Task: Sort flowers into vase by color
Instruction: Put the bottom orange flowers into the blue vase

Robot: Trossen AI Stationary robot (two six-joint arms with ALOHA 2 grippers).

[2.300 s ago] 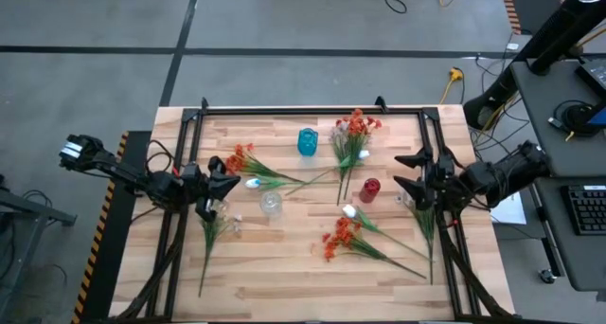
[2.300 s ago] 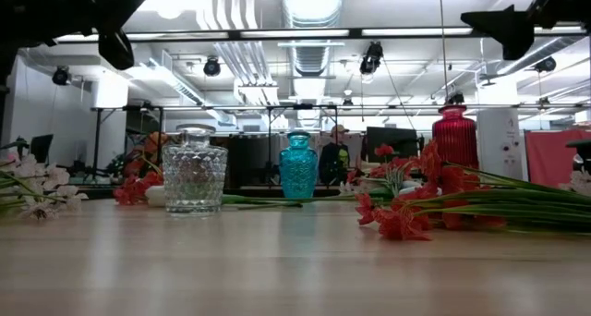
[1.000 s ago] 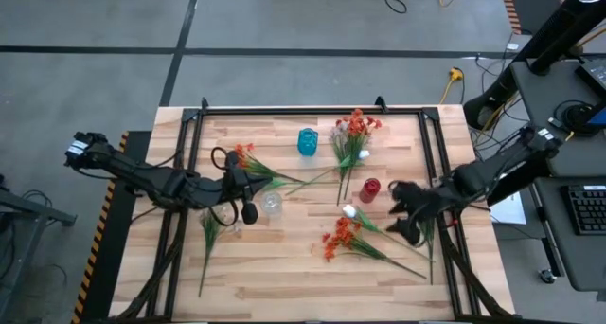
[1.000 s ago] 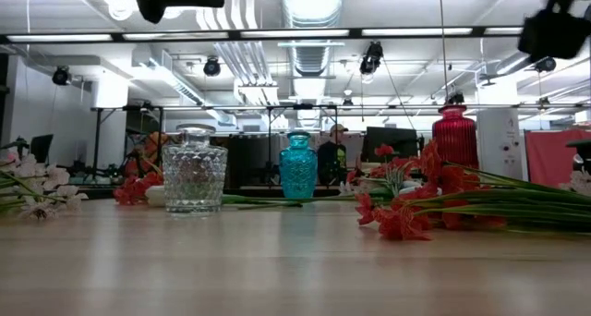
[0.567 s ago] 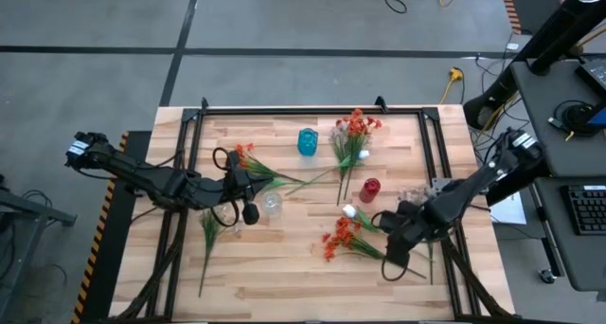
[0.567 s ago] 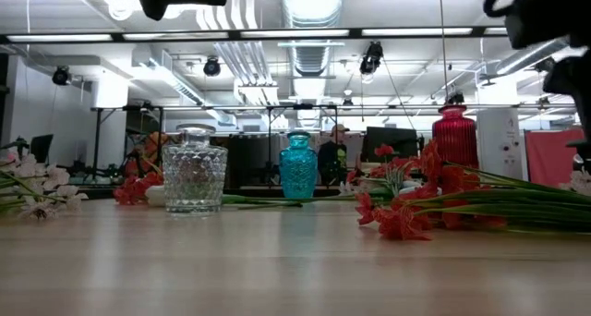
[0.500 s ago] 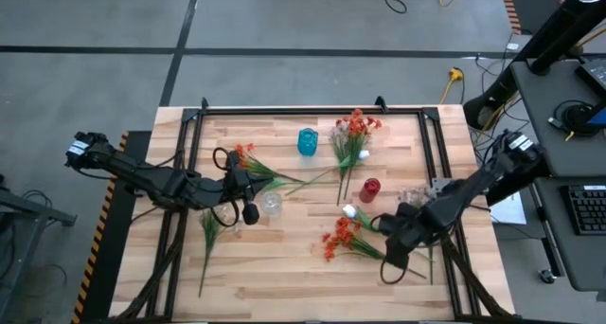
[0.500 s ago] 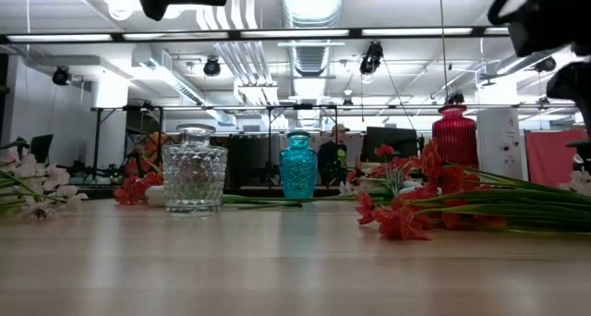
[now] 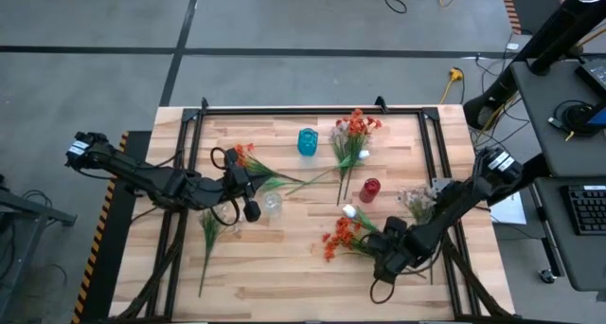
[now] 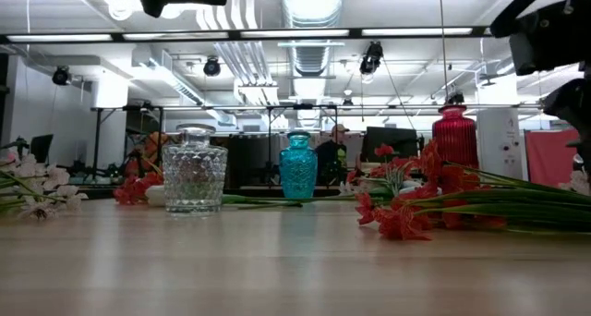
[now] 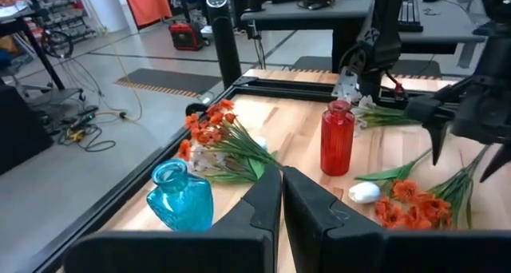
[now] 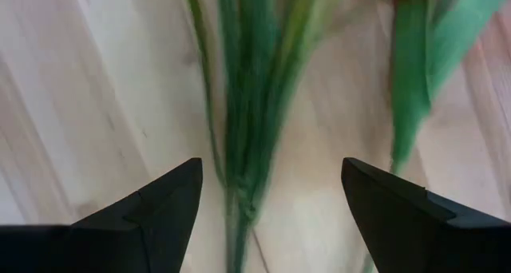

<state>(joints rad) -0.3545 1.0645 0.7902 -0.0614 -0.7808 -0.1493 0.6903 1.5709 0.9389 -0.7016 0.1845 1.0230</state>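
The right gripper [image 9: 390,261] has its jaws spread wide, holding nothing; in the right wrist view the 2 dark fingertips [image 12: 164,205] straddle a bunch of green stems [image 12: 251,113] lying on the worktop [image 9: 284,258], hovering just above them. In the high view this gripper is over the stem end of the orange-red spray [image 9: 339,237] near the front right of the worktop, with a white bud [image 9: 349,211] just beyond that spray.

The left gripper [image 9: 250,210] has its jaws pressed together and empty; the left wrist view shows the 2 fingers [image 11: 267,205] touching each other. It hangs above the worktop just beside the clear glass vase [image 9: 272,204].

The red vase [image 9: 369,189] stands upright right of centre, the blue vase [image 9: 307,141] upright toward the far edge. A second orange-red spray [image 9: 248,161] lies left of the blue vase, a third [image 9: 354,133] to its right. Pale pink-white bunches [image 9: 210,231] lie at the right edge [image 9: 415,199] and by the left gripper.
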